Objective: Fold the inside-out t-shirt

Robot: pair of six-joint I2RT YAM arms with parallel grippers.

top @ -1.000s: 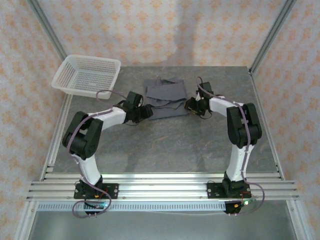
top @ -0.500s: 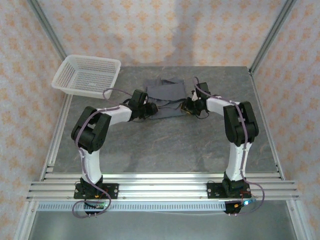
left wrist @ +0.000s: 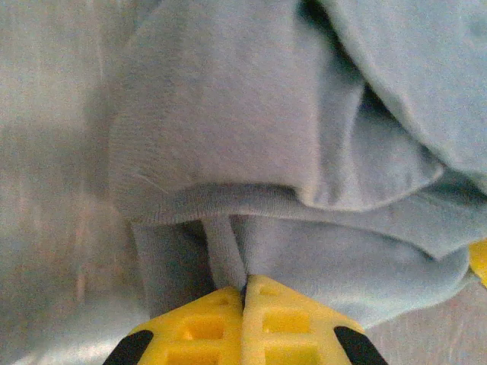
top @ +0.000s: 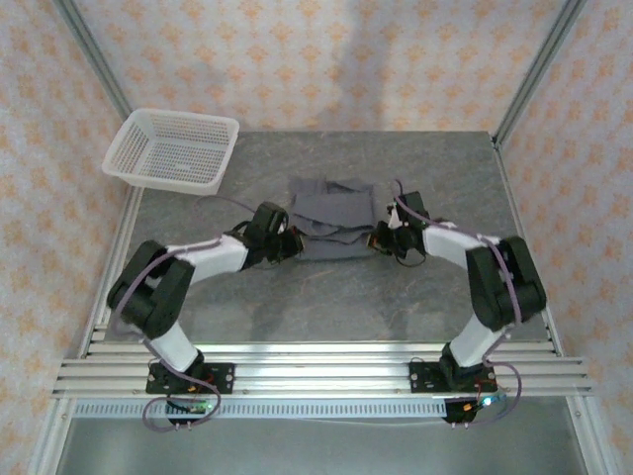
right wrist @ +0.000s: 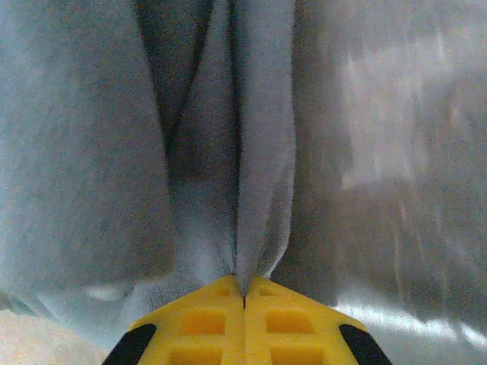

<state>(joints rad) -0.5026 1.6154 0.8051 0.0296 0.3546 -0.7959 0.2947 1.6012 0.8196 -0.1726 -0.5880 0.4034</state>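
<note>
- The t-shirt [top: 331, 203] was dark slate-grey, soft and wrinkled, with no print.
- It lay bunched in a rough rectangle on the surface [top: 326, 287], at its far middle.
- Its near edge showed overlapping layers and a hem.

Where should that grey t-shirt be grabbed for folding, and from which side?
Grip the t-shirt by its near corners, one per arm, coming in low from either side. It lies flat on the table, so only the edge offers a ridge to pinch; both arms' jaws are shut there.

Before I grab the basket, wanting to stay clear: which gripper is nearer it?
The left gripper, pinching the shirt at its basket-side edge; the right gripper pinches the opposite edge, farther from the basket.
</note>
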